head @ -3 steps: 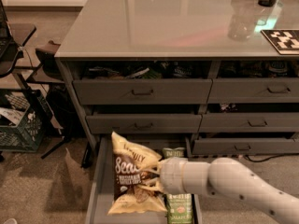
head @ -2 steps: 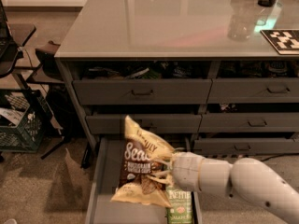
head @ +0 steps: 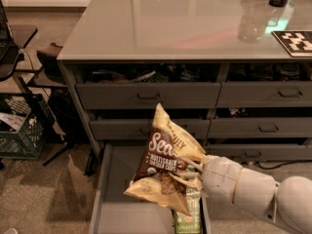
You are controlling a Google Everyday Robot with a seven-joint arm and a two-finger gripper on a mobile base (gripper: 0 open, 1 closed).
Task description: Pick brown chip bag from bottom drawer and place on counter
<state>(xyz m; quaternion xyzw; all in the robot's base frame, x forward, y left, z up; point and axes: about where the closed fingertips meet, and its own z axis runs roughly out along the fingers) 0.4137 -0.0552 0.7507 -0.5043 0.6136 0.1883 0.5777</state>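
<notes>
The brown chip bag [head: 163, 165], tan and dark brown with white "Sea" lettering, hangs tilted in the air above the open bottom drawer [head: 117, 199]. My gripper [head: 189, 173] is shut on the bag's right edge, with thin fingers [head: 191, 165] pressed on it. The white arm runs off to the lower right. The bag sits in front of the middle drawer front. The counter [head: 165, 23] is the glossy grey top above the drawers, well above the bag.
A green bag [head: 187, 216] lies in the bottom drawer at its right side, under the brown bag. A clear bottle [head: 253, 23] and a black-and-white marker tile [head: 295, 42] stand on the counter's right. A green crate [head: 22, 130] and chair legs stand left.
The gripper has lifted the brown chip bag up out of the drawer and a little to the right. The bag now hangs higher, in front of the middle drawer.
</notes>
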